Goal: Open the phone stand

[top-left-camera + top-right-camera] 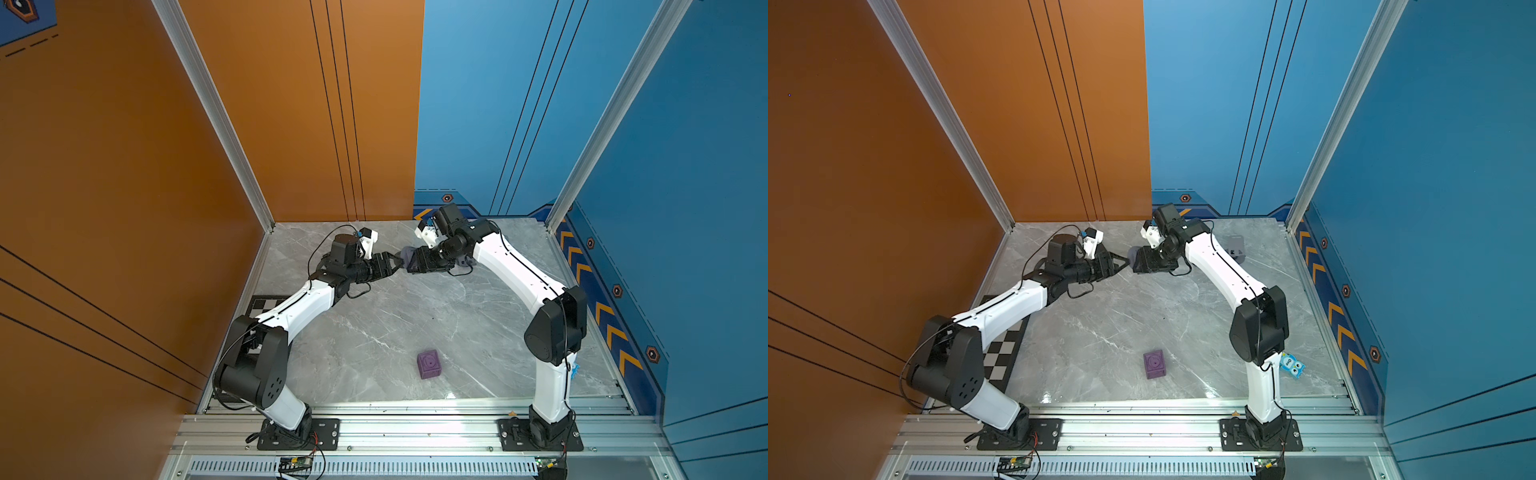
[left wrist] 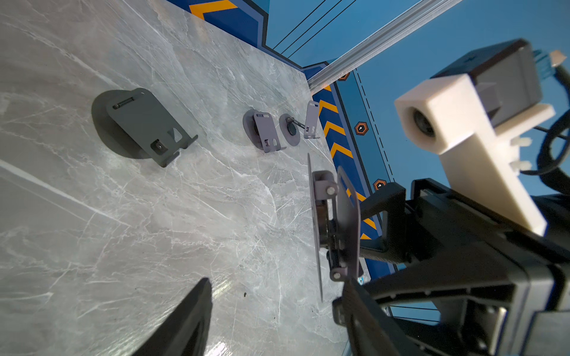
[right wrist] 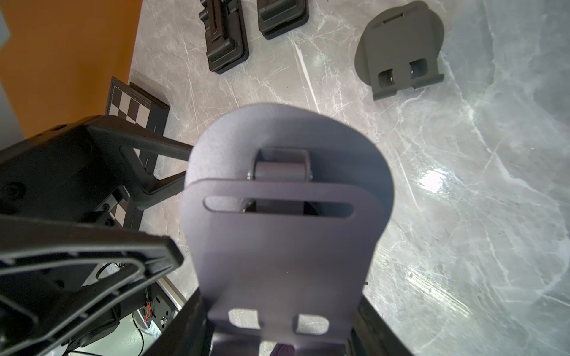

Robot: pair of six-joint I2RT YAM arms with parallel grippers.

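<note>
Closest to the front edge of the grey marble-look table (image 1: 374, 328) sits a small purple cube (image 1: 429, 364), on its own, nothing touching it. Off to the R, by the right arm's base, there's a lil blue owl toy (image 1: 1292, 365). A b/w checkerboard (image 1: 1000, 357) lies along the L edge.

Further back, mid-table, both arms meet. The right gripper (image 2: 365, 229) is clamped on the grey-purple folding phone stand (image 3: 277, 246) and holds it in the air by the lower end of its slotted plate, fingers either side. The stand's barely cracked open: round base disc and plate sit close together, hinge arm between them. The left gripper (image 1: 397, 262) is right at the disc edge w/ fingers spread. One fingertip (image 2: 357, 308) is just beside the stand's hinge end and the other's well off the disc, so it's not pinching anything afaict.

Beyond that, on the table:
- a dark grey folded stand (image 2: 138, 123) lying flat
- a folded grey-purple stand (image 2: 265, 132)
- an opened-up stand (image 2: 310, 118) near the blue chevron wall (image 2: 334, 128)
</note>
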